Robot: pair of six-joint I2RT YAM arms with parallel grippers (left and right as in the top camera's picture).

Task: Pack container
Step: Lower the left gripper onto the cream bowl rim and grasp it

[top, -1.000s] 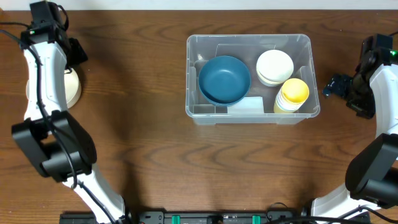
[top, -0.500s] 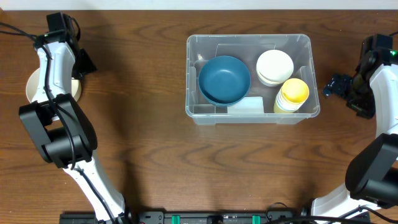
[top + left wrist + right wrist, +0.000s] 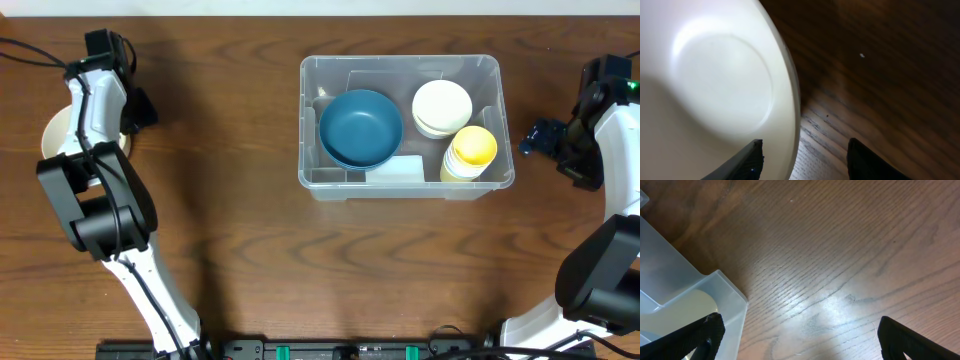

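The clear container [image 3: 400,68] stands mid-table and holds a blue bowl [image 3: 360,127], a stack of cream bowls [image 3: 441,107] and stacked yellow cups [image 3: 470,150]. A cream bowl [image 3: 55,135] sits at the far left, mostly under my left arm. My left gripper [image 3: 132,112] is at its right edge. In the left wrist view the cream bowl [image 3: 715,85] has its rim between the jaws of the left gripper [image 3: 805,160], one finger over the bowl's inside, the other over the table, with gaps on both sides. My right gripper [image 3: 535,137] stands open and holds nothing.
In the right wrist view a corner of the container [image 3: 715,295] lies at the lower left, next to one finger, and the right gripper [image 3: 800,340] hangs over bare wood. The dark wooden table [image 3: 230,230] stretches between the cream bowl and the container.
My left arm has come down to the cream bowl's right rim, and its jaws have narrowed. The right arm has not moved.
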